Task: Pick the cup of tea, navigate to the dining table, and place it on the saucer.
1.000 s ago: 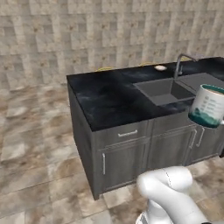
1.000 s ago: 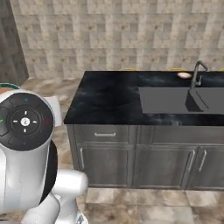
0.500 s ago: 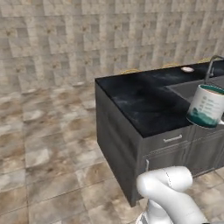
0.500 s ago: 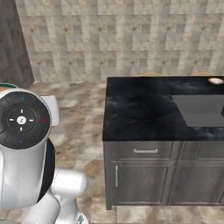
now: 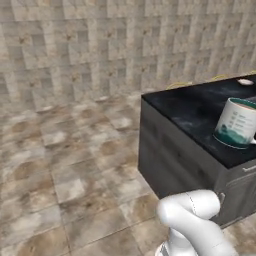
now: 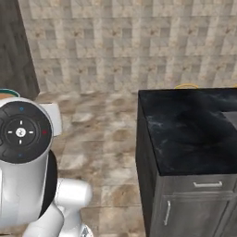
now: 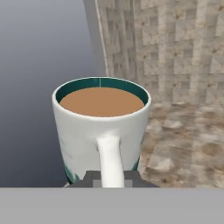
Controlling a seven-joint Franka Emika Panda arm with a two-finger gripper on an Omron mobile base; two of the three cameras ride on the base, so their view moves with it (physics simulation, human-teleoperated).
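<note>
Since a second ago the base has driven left, so the dining table (image 5: 200,112) sits further right; gripper (image 7: 112,178) clenched on the cup of tea (image 7: 101,127). Keep it level while driving.

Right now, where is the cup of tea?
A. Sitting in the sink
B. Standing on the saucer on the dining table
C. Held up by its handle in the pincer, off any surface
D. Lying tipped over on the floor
C: in the hand view the pincer closes on the handle of the cup of tea, and the left base view shows the cup in the air in front of the dining table.
</note>
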